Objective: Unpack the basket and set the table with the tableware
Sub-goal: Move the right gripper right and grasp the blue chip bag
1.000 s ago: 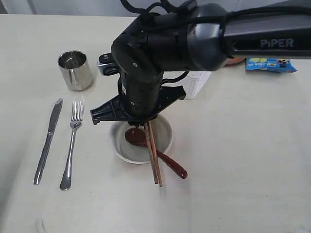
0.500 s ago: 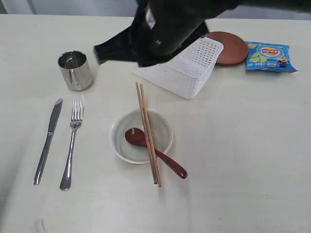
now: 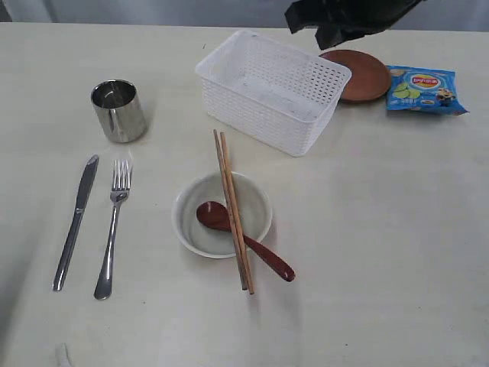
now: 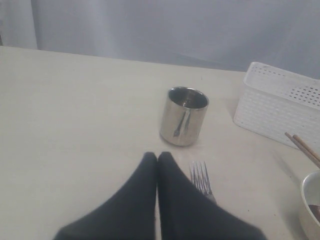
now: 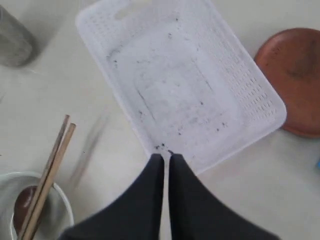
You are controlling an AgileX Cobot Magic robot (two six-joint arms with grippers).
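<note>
The white basket [image 3: 260,115] stands empty and upright at the back of the table [image 3: 382,229]. In front of it, two chopsticks [image 3: 233,210] lie across the pale bowl [image 3: 178,214], which holds a dark red spoon [image 3: 252,245]. Knife [image 3: 75,222], fork [image 3: 113,229] and steel cup [image 3: 118,111] lie at the left. The brown plate [image 3: 355,75] sits behind the basket. My right gripper [image 5: 162,157] hangs shut and empty over a corner of the basket [image 5: 175,95]. My left gripper [image 4: 157,156] is shut, empty, well above the table, short of the fork [image 4: 201,180] and before the cup [image 4: 183,116].
A blue snack packet [image 3: 425,89] lies right of the plate. The dark right arm [image 3: 344,19] hangs over the far edge above the plate. Bare tabletop spreads right of the bowl and along the front.
The right arm has pulled back from over the bowl to the far edge, leaving the chopsticks lying across the bowl. The basket is now fully in sight.
</note>
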